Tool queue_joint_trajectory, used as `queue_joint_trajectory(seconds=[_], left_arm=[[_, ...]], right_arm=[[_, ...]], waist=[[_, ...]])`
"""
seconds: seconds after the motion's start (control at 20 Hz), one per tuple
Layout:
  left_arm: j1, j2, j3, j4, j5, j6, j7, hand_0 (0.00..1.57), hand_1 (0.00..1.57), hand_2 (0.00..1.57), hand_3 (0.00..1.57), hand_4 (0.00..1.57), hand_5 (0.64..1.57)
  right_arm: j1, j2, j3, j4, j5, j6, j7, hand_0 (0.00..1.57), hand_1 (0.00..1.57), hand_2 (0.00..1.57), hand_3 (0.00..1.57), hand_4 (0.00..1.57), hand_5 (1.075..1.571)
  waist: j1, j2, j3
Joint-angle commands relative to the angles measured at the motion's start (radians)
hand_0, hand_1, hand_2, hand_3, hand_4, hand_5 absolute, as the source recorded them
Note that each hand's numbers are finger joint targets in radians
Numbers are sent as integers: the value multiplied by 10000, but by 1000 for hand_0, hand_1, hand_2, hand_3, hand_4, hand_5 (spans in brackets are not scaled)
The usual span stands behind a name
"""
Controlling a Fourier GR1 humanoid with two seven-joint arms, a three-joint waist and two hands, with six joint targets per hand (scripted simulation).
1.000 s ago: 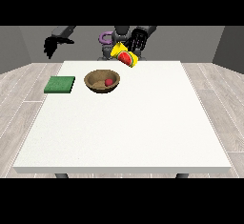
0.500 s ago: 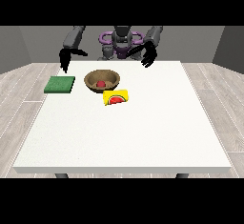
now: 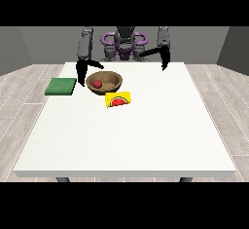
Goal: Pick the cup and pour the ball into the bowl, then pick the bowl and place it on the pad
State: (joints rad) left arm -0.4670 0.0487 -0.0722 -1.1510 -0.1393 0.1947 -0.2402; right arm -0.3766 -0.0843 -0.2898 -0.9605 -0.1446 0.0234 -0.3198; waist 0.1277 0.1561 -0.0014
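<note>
One red ball (image 3: 97, 83) sits in the bowl (image 3: 113, 81) just beside the hand at the view's left (image 3: 82, 75), whose fingers we can make out, the yellow cup (image 3: 118, 99) lying toppled beside the bowl.

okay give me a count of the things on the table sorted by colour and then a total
Brown: 1, the wooden bowl
Red: 1, the ball inside the bowl
Yellow: 1, the cup lying on its side in front of the bowl
Green: 1, the pad
Total: 4
</note>
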Motion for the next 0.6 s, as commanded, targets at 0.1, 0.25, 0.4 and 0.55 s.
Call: queue_joint_trajectory(seconds=[0.1,0.25,0.4,0.55], left_arm=[[22,499,348,-792,459,-895,-106,0,0,0,0,0,1565],[1131,131,42,-1153,215,-703,-73,0,0,0,0,0,1566],[398,1083,1004,-744,620,-1299,-262,0,0,0,0,0,1565],[324,284,268,-1537,108,-650,401,0,0,0,0,0,1566]], right_arm=[[-1033,-235,-463,1807,-174,-237,-1240,0,0,0,0,251,1567],[-1103,-440,-257,2507,-182,-134,-887,0,0,0,0,189,1563],[-1290,-436,-194,2728,-241,63,-1072,0,0,0,0,160,1563],[-1314,-349,-224,3603,-80,207,-2581,0,0,0,0,100,1563]], waist=[[416,657,21],[123,-209,18],[-139,286,16],[177,784,23]])
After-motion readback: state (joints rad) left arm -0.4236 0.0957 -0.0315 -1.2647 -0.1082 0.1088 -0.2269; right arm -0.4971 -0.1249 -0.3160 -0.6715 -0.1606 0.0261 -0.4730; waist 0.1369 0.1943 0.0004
